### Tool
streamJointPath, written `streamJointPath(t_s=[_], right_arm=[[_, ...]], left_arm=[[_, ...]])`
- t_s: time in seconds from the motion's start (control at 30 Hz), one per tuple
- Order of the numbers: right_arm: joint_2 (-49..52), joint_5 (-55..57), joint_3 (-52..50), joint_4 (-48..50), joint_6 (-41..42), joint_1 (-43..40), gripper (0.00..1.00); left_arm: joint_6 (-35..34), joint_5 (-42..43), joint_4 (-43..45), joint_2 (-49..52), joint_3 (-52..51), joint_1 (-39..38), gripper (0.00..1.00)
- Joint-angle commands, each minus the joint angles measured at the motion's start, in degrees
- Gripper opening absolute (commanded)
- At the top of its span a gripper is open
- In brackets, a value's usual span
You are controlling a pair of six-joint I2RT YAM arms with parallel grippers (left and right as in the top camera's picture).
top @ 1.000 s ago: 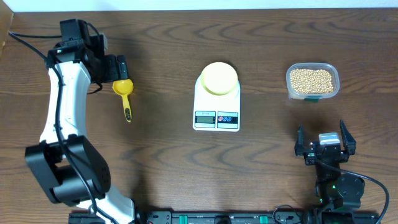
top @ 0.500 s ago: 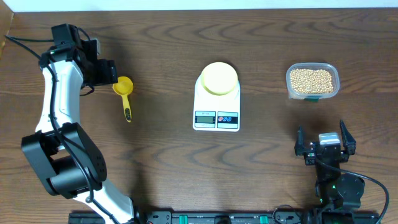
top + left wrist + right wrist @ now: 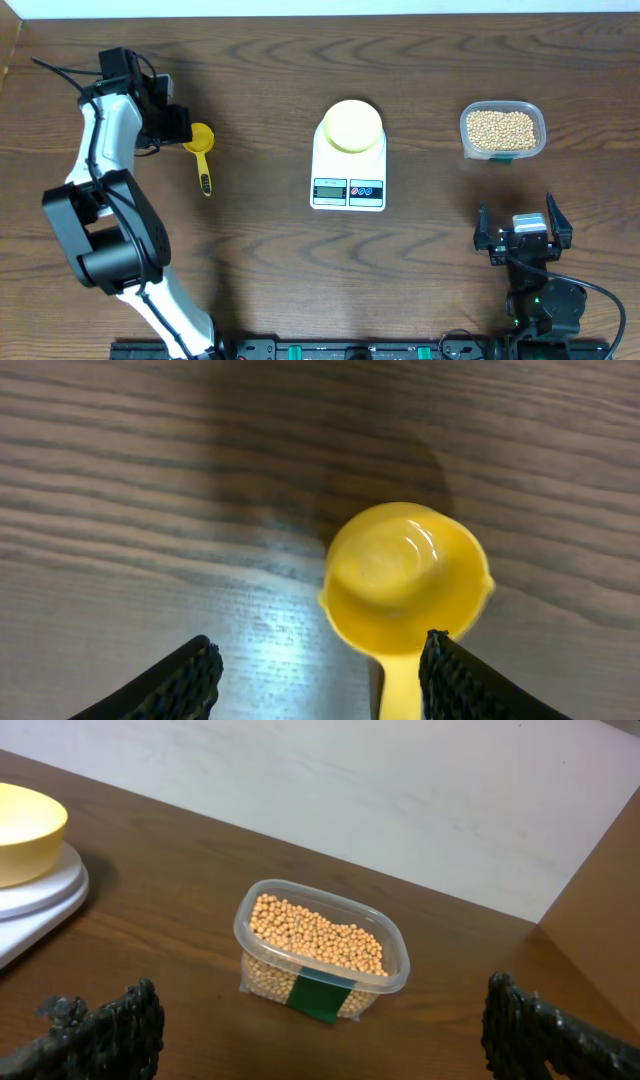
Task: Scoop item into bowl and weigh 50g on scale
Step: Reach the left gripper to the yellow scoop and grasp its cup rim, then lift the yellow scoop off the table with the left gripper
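Scoop first: the yellow scoop point(image 3: 200, 150) lies at the left of the bench point(image 3: 270, 270). Its cup points away from the robot and its handle runs straight back toward the near edge, so its long axis is roughly front-to-back. The left end effector point(image 3: 176, 124) sits just beside the cup, on its far-left side.

From the left wrist camera the cup is upright and empty, just ahead of the fingertips point(image 3: 190, 678). The handle comes back between them off-centre, close to the finger on the picture's right. Whether that finger touches the handle I cannot tell, since the handle runs out of the lower edge. The jaws stand partly spread with a clear gap, clamped on nothing. A grasp would likely call for centring on the handle before closing.

The beans point(image 3: 502, 128), probably soybeans, fill a clear tub point(image 3: 540, 135) at the far right of the bench, well apart from the scoop. The scale point(image 3: 348, 185) lies between them mid-bench, and the pale-yellow bowl point(image 3: 352, 125) stands on its platform, empty as far as the overhead view shows.

The right end effector point(image 3: 522, 235) is the nearer one to the tub. It sits by the front edge on the robot's side of the tub, jaws at full spread and empty. Open bench lies all round the scoop. On a carry across to the tub, the scale and bowl are the only things to clear.
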Motion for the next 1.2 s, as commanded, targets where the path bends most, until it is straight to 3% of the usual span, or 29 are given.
streamJointPath(t_s=[0.0, 0.27, 0.4, 0.47, 1.17], right_arm=[[-0.3, 0.0, -0.1, -0.2, 0.4, 0.0, 0.99], [-0.3, 0.0, -0.1, -0.2, 0.4, 0.0, 0.99], [-0.3, 0.0, -0.1, -0.2, 0.4, 0.0, 0.99], [-0.3, 0.0, -0.1, -0.2, 0.4, 0.0, 0.99], [-0.3, 0.0, -0.1, -0.2, 0.4, 0.0, 0.99]], left_arm=[[0.3, 0.9, 2.1, 3.2, 0.9, -0.1, 0.63], [-2.1, 1.0, 6.9, 6.5, 0.9, -0.5, 0.56], [-2.3, 1.0, 7.7, 7.1, 0.9, -0.5, 0.38], [-2.3, 1.0, 8.0, 7.3, 0.8, -0.5, 0.34], [-7.5, 0.8, 8.1, 8.1, -2.8, -1.2, 0.33]])
